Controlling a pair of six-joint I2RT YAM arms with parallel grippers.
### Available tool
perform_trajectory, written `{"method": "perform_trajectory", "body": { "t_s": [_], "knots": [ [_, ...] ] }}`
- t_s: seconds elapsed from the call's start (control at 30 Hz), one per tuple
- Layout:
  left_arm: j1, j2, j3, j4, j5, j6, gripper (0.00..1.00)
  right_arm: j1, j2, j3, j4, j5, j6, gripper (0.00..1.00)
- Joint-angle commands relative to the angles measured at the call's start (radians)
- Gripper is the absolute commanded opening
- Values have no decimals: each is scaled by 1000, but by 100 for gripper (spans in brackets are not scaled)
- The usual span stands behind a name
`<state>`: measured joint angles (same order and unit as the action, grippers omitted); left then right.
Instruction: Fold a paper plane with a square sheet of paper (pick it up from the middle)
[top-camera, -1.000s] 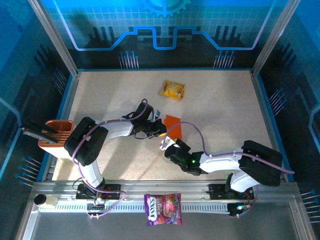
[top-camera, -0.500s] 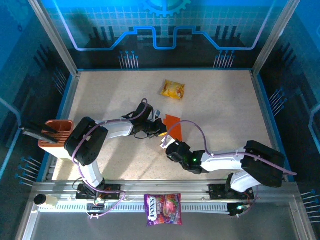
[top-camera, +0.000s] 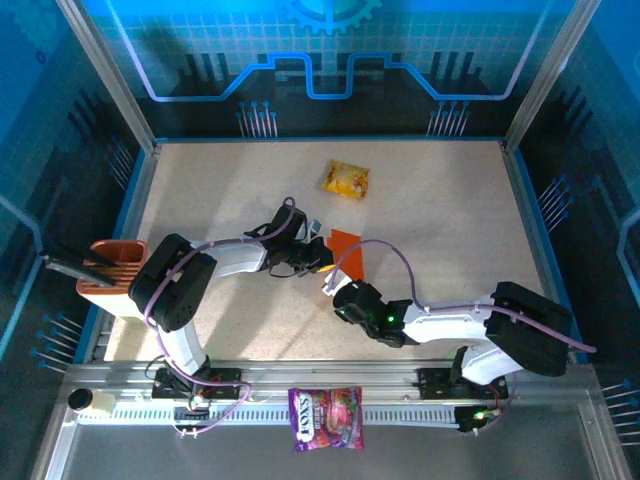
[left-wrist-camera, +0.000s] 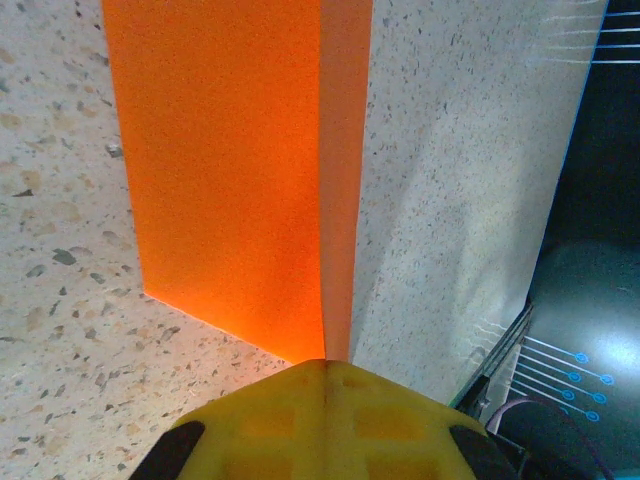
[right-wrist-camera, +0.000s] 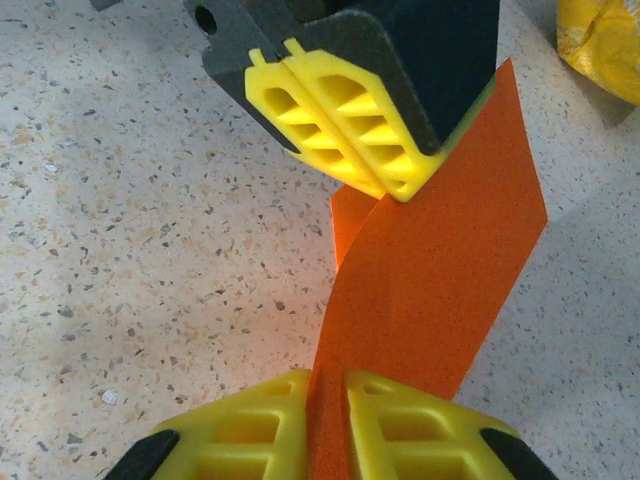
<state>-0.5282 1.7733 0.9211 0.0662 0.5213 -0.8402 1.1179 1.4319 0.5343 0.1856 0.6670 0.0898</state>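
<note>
While left tool (right-wrist-camera: 392, 188) clamps one end of square sheet of paper (right-wrist-camera: 430, 265) | right tool (right-wrist-camera: 326, 388) closing on opposite end | sheet upright, twisted, over speckled worktop (right-wrist-camera: 140, 250)

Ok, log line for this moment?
left gripper: shut on square sheet of paper | right gripper: closing on its other end

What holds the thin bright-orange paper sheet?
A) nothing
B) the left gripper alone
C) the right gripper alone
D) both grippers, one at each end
B: in the right wrist view, the left gripper pinches the bright-orange paper sheet at its far end, the right gripper is still closing at its near end.
</note>
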Motion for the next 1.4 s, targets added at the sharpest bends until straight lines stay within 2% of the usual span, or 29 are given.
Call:
{"method": "perform_trajectory", "body": {
  "t_s": [0.0, 0.3, 0.43, 0.6, 0.73, 0.83, 0.97, 1.07, 1.37],
  "knots": [
    [0, -2, -9, 18, 23, -18, 6, -11, -28, -2, -6, -19, 25, 15],
    [1, -7, -13, 16, 18, -20, 6, -21, -37, 3, -7, -59, 19, 3],
    [0, -14, -16, 17, 11, -20, 9, -27, -39, 5, -18, -79, 22, 1],
    [0, -39, -22, -13, -28, -12, 30, -40, -52, 6, -33, -132, 35, 0],
    [4, -106, -28, -113, -148, 17, 46, -110, -88, 7, -64, -363, 93, 1],
    [15, -165, -49, -149, -223, 20, 50, -215, -93, 22, -93, -626, 179, 1],
    [25, -226, -72, -163, -279, 14, 53, -333, -71, 52, -118, -900, 249, 0],
    [27, -245, -71, -173, -287, 15, 53, -381, -55, 74, -142, -1000, 262, 0],
    [27, -240, -60, -139, -244, 22, 50, -435, -37, 80, -179, -1127, 257, 0]
  ]
}}
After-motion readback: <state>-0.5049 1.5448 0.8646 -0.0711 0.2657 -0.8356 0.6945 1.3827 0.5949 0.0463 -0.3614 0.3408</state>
